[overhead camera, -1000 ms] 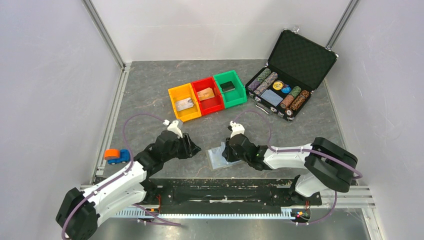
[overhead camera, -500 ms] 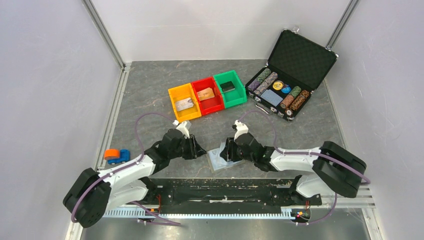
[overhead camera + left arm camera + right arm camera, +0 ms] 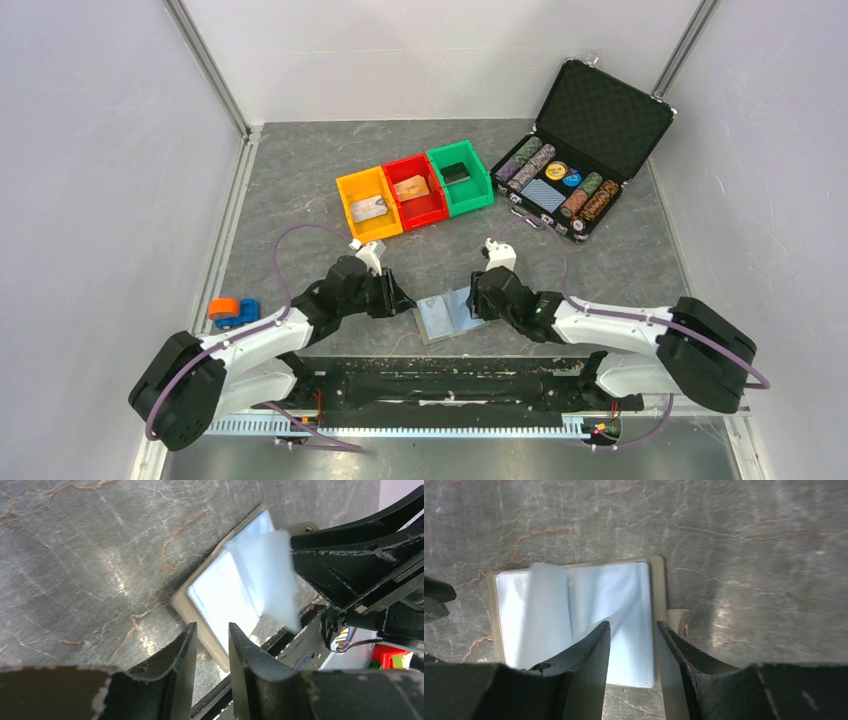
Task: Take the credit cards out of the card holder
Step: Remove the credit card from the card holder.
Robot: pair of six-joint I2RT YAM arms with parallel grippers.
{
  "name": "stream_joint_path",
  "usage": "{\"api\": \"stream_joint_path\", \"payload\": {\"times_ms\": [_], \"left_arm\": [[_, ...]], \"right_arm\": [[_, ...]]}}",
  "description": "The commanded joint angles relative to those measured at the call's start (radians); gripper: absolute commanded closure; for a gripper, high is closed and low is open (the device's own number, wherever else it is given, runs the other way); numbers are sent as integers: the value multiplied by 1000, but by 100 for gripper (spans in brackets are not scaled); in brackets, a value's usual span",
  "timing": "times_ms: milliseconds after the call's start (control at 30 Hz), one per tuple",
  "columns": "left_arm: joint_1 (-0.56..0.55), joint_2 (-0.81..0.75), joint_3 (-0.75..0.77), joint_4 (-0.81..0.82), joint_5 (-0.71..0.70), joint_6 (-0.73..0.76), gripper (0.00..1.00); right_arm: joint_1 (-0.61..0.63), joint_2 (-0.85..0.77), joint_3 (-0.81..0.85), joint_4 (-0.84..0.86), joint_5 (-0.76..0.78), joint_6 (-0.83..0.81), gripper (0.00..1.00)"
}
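Note:
The card holder [image 3: 447, 317] lies open on the table near the front edge, beige rim, light-blue inner panels up. In the left wrist view [image 3: 225, 592] a clear sleeve stands lifted from its middle; the right wrist view [image 3: 621, 587] shows this too. My left gripper [image 3: 401, 299] is just left of the holder, jaws a narrow gap apart and empty [image 3: 212, 626]. My right gripper [image 3: 478, 302] is over the holder's right panel, open and empty [image 3: 633, 624]. A card lies in each of the yellow bin [image 3: 368, 208], red bin [image 3: 411, 187] and green bin [image 3: 456, 172].
A large black chip case [image 3: 578, 150] stands open at the back right with chips inside. An orange and blue toy [image 3: 231, 310] lies at the left by the metal rail. The black frame bar [image 3: 440, 375] runs just in front of the holder.
My right gripper has drawn back to the right off the holder, uncovering its light-blue panels. My left gripper has moved right, closer to the holder's left edge.

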Motion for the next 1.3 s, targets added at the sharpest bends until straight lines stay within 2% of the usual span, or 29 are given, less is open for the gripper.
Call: {"api": "stream_joint_path", "payload": {"times_ms": [0, 167, 367, 467, 600, 700, 933, 1100, 1267], "left_arm": [[-5, 2, 47, 42, 45, 1, 64], [-6, 10, 44, 28, 13, -2, 63], [-6, 27, 38, 51, 39, -12, 62], [-7, 71, 38, 98, 73, -23, 62], [-8, 113, 45, 114, 92, -25, 62], [-7, 52, 47, 10, -46, -38, 60], [-7, -229, 31, -214, -315, -35, 55], [-5, -364, 11, -257, -361, -32, 52], [-5, -405, -7, -262, -392, -53, 51]], "right_arm": [[-3, -97, 91, -172, 131, -31, 58], [-2, -162, 150, -221, 91, -47, 57], [71, -130, 165, -2, -85, -94, 56], [113, -68, 220, -26, -63, -98, 55], [118, -68, 210, 0, -61, -121, 52], [124, -32, 213, 5, -79, -120, 45], [172, 109, 280, -75, -21, -132, 29], [178, 186, 311, -113, -13, -139, 20], [197, 248, 331, -119, -13, -148, 19]]}}
